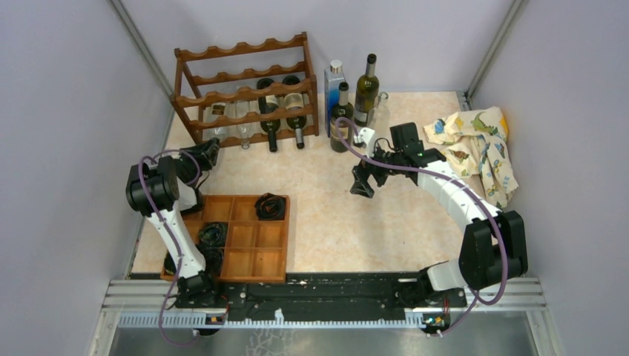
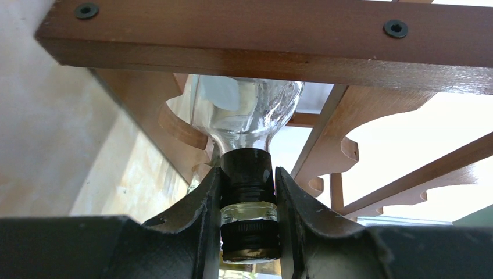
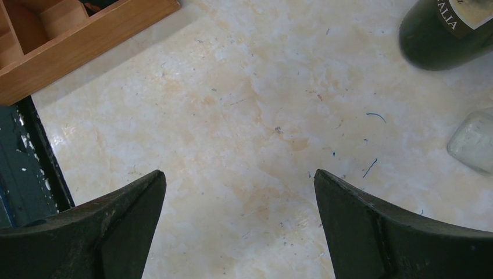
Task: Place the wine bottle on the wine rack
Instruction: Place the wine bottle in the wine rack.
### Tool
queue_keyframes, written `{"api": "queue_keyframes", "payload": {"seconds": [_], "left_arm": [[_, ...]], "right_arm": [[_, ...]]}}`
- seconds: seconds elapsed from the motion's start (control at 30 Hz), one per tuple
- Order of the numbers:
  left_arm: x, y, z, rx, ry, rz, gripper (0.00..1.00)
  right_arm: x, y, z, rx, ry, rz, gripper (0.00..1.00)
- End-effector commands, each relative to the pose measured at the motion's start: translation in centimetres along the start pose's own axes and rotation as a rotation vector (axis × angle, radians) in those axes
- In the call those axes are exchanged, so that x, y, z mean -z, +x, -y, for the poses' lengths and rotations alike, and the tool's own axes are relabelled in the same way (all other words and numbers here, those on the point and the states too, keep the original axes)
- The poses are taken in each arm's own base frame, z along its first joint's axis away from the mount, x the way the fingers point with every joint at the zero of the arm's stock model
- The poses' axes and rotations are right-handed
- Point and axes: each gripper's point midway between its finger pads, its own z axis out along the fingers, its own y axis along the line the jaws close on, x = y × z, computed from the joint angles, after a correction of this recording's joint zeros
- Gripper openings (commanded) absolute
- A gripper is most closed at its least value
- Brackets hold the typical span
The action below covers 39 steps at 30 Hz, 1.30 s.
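Wine bottle lay within the wine rack at the tabletop's far-left corner, its long axis running straight ahead from the left gripper, which clasped its neck. The right gripper hung released, well apart.

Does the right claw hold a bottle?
No, the right claw stands open above the table, with nothing between its fingers.

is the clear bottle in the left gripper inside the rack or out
Inside: the clear bottle sits between the wine rack rails, neck held by the left gripper.
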Motion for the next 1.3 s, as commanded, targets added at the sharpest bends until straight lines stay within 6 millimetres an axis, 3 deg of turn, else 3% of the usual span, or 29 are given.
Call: {"api": "queue_keyframes", "payload": {"seconds": [0.0,0.17,0.4,0.6,0.87,1.27], "left_arm": [[1.4,1.4,13.5,-0.225,0.478,-0.048,0.0],[1.4,1.3,14.8,-0.24,0.511,-0.042,0.0],[0.5,0.2,13.5,-0.214,0.487,0.003,0.0],[0.3,-0.1,14.7,-0.228,0.52,0.019,0.0],[1.3,-1.6,13.2,-0.204,0.467,0.094,0.0],[1.0,-1.8,15.0,-0.212,0.516,0.082,0.0]], "right_arm": [[0.4,-2.6,1.1,0.058,0.018,0.058,0.96],[0.4,-2.6,1.1,0.059,0.016,0.057,0.96],[0.4,-2.5,1.0,0.057,0.014,0.052,0.96],[0.5,-2.4,1.0,0.059,0.016,0.049,0.96],[0.4,-2.5,1.1,0.062,0.016,0.05,0.96],[0.4,-2.6,1.1,0.064,0.014,0.049,0.96]]}}
